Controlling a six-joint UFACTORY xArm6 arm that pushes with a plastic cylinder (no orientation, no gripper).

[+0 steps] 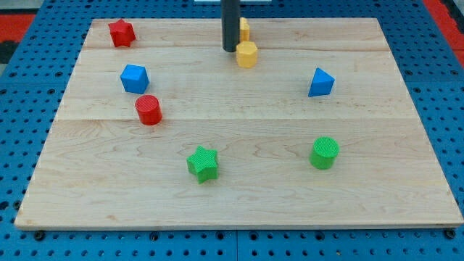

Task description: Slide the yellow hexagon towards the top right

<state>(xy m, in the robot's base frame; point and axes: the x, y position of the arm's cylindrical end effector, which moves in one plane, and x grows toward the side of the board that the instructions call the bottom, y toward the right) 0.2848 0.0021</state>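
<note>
- The yellow hexagon (247,54) sits on the wooden table (239,196) far in the scene, a little right of centre
- My tip (230,50) stands just left of the yellow hexagon, about touching its side; this rod carries no hand, so nothing is apart or clamped
- A second yellow block (244,29), shape unclear, lies just beyond, partly hidden by the rod
- Left side: red star (122,32), blue cube (134,78), red cylinder (148,110)
- Right side: blue pyramid-like block (320,83), green cylinder (325,153)
- Near centre: green star (203,163)
</note>
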